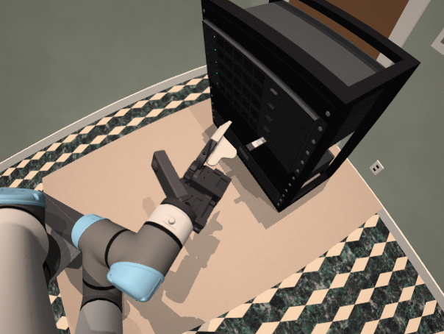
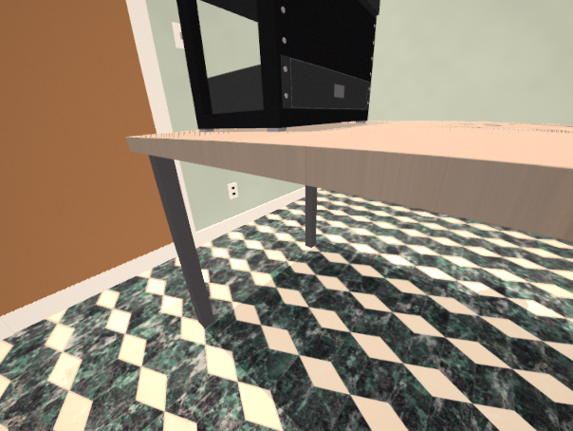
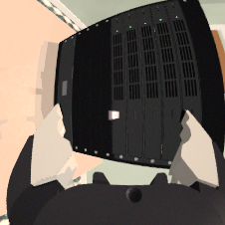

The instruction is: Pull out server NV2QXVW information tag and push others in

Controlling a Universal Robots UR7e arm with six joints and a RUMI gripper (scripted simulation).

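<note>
On the left side of the top view is the big robot arm (image 1: pixel 147 243), gray with light blue caps. Its bent wrist points up and to the right, over the tan table (image 1: pixel 110 176) (image 2: pixel 379 157). Next comes the pincer (image 1: pixel 232 137) (image 3: pixel 122 107), with pale fingers. It is let go and wide open, with nothing held in it. Its fingers are near the front of the tall black rack (image 1: pixel 382 82) (image 2: pixel 271 62) (image 3: pixel 211 65), apart from the tag. The rack stands upright on the table. Five servers (image 1: pixel 239 70) (image 3: pixel 151 65) are stacked in it, each with a tiny green light near its left end. More to the right, a bright white tag (image 1: pixel 258 143) (image 3: pixel 113 114) sticks out of the bottom server. The four tags above it look like small dark bits close to the server fronts. I can't read any words on the tags, so I can't tell which server is NV2QXVW. Under the servers is a dark gap, then a flat panel (image 2: pixel 327 85) (image 3: pixel 66 95) with a little gray square. Farthest right, a white wall plug (image 1: pixel 376 167) (image 2: pixel 232 191) is on the green wall.
</note>
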